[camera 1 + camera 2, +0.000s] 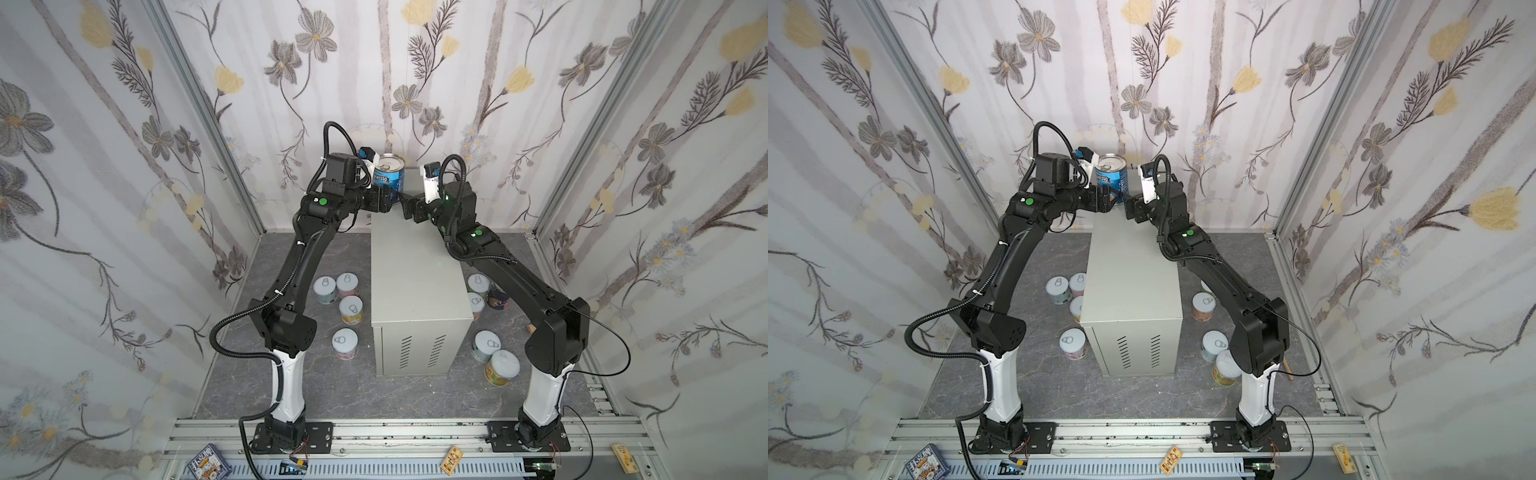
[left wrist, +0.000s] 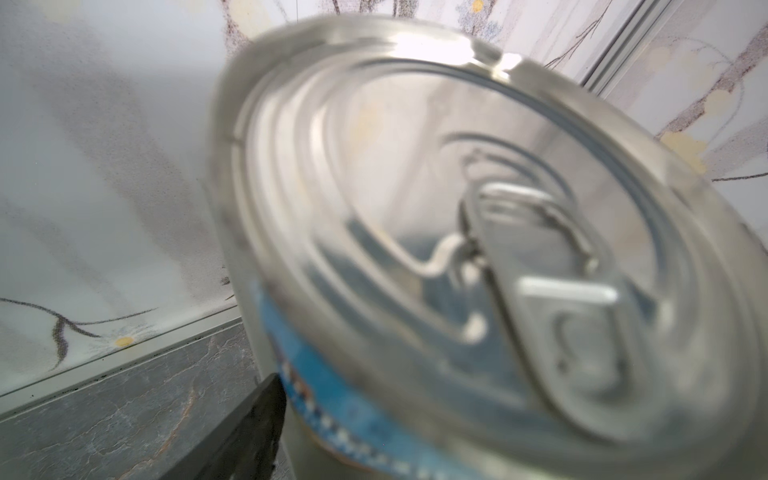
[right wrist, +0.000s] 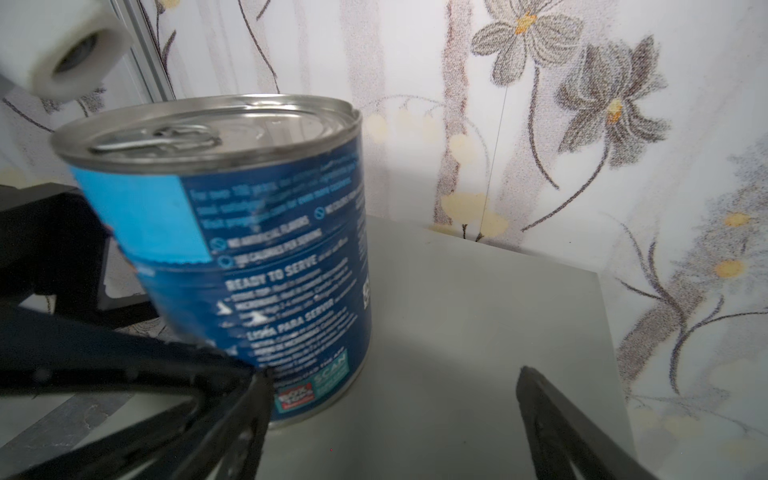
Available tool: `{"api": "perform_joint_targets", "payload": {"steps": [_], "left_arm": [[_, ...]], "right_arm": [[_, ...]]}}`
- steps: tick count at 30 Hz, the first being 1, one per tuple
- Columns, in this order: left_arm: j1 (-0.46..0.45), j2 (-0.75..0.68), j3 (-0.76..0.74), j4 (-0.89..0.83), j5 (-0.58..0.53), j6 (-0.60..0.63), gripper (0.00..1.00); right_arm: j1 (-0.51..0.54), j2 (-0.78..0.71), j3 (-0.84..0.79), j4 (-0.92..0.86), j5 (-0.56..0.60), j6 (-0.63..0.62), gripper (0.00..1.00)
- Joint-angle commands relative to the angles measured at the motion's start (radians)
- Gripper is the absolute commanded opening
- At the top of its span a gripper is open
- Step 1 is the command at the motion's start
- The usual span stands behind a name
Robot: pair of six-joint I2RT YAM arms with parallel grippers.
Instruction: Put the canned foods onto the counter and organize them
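The blue can (image 1: 388,172) sits on the counter (image 1: 411,266) at its upper end, centre of both top views. The left gripper (image 1: 387,199) is at the can's lower side; whether it pinches the can cannot be told. The right gripper (image 3: 395,372) is spread and empty beside it. The can is probably heavy, rigid and slick, so it is best gripped across the mid-body.

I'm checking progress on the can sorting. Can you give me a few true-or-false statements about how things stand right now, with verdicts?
1. The blue can sits at the far end of the counter top. True.
2. The right gripper is clamped on the blue can. False: its jaws stand open beside the can, with nothing between them.
3. White-lidded cans stand on the floor on both sides of the counter. True.
4. The blue can's lid has been pulled off. False: the lid is on, with its pull tab.
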Motion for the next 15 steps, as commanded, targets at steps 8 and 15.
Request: {"api": "perform_joint_targets", "payload": {"steps": [8, 15], "left_arm": [[0.01, 0.06, 0.055, 0.028, -0.055, 0.022, 0.79], [0.009, 0.081, 0.055, 0.082, -0.113, 0.025, 0.79]], "right_arm": [[-0.013, 0.036, 0.051, 0.031, 0.004, 0.03, 0.92], [-0.035, -0.135, -0.063, -0.032, -0.001, 0.018, 0.95]]}}
